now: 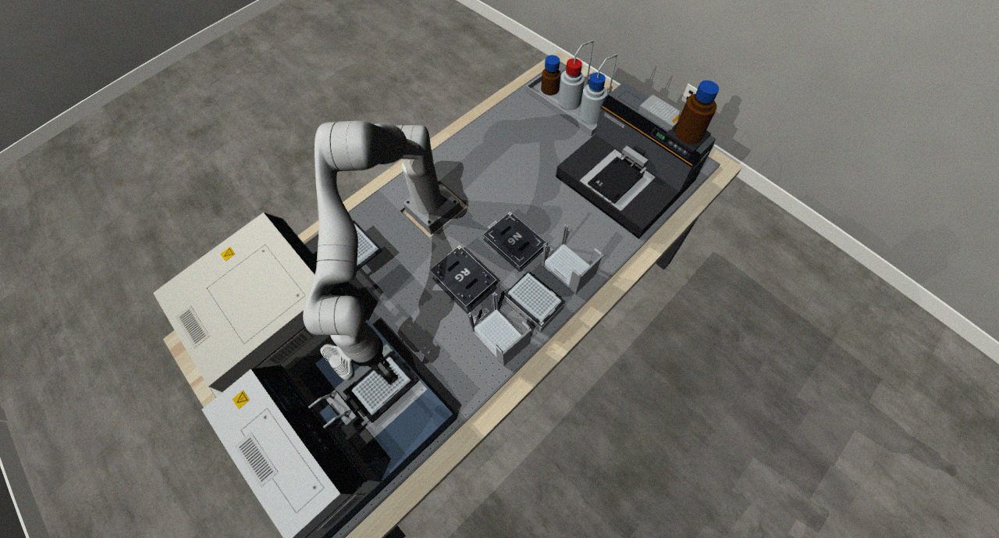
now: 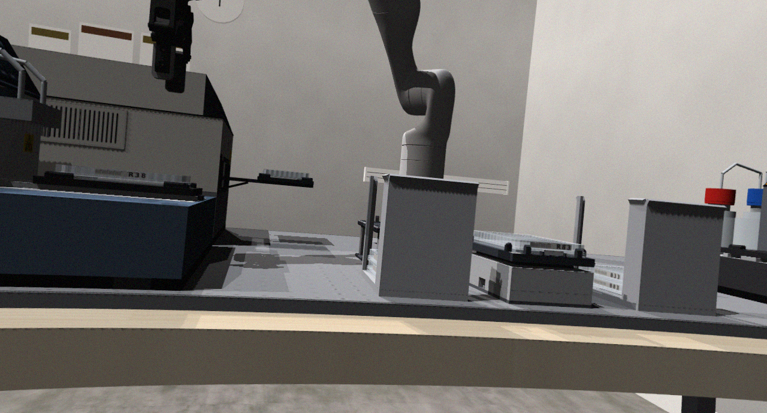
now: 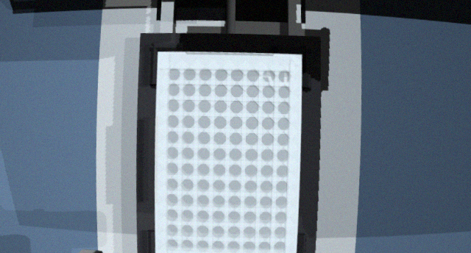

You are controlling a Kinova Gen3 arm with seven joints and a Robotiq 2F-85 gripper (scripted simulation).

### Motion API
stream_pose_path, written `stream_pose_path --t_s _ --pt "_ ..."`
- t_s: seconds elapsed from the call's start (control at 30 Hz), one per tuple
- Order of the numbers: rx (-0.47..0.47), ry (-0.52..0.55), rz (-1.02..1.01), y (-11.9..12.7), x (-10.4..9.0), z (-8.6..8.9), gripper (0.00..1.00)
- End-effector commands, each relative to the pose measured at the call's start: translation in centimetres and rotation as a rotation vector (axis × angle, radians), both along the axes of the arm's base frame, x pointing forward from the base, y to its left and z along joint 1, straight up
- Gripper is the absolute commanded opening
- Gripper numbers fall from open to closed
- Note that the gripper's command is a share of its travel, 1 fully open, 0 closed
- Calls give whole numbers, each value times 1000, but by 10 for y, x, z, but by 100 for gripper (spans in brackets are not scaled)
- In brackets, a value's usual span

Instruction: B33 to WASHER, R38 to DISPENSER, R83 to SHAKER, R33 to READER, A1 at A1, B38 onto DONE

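Note:
Plate R38 (image 1: 377,391) (image 2: 123,173) (image 3: 228,150), a white 96-well plate, lies flat in the black nest (image 3: 145,135) of the blue-based instrument (image 1: 422,423) (image 2: 96,233). My gripper (image 1: 388,371) (image 2: 171,86) is open and empty. It hangs well above one end of this plate, pointing down. Its fingers do not show in the wrist view. Plate R83 (image 1: 534,297) (image 2: 528,243) sits on a low grey station between two racks. Another plate (image 1: 364,244) (image 2: 284,174) rests on the tray sticking out of the large white instrument.
Two tall grey stack racks (image 1: 499,332) (image 1: 572,265) (image 2: 426,238) (image 2: 673,255) stand near the front edge. Nests RG (image 1: 464,276) and N6 (image 1: 514,239) are bare. A dark instrument with an empty nest (image 1: 614,178) and bottles (image 1: 572,80) stands at the far right.

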State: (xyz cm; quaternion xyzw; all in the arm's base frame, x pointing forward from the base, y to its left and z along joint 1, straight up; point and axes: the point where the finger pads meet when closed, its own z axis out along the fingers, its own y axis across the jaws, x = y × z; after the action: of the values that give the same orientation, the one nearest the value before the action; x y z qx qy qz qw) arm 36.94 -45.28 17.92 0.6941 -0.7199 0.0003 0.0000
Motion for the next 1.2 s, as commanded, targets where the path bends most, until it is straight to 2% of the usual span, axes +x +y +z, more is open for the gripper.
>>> stream_pose_path --t_s 0.0,0.27,0.77,1.17 --pt "-1 -1 0 -8 0 2 100" --pt "-1 -1 0 -35 -1 2 100" --pt "-1 -1 0 -35 -1 2 100" --pt "-1 -1 0 -35 -1 -12 100"
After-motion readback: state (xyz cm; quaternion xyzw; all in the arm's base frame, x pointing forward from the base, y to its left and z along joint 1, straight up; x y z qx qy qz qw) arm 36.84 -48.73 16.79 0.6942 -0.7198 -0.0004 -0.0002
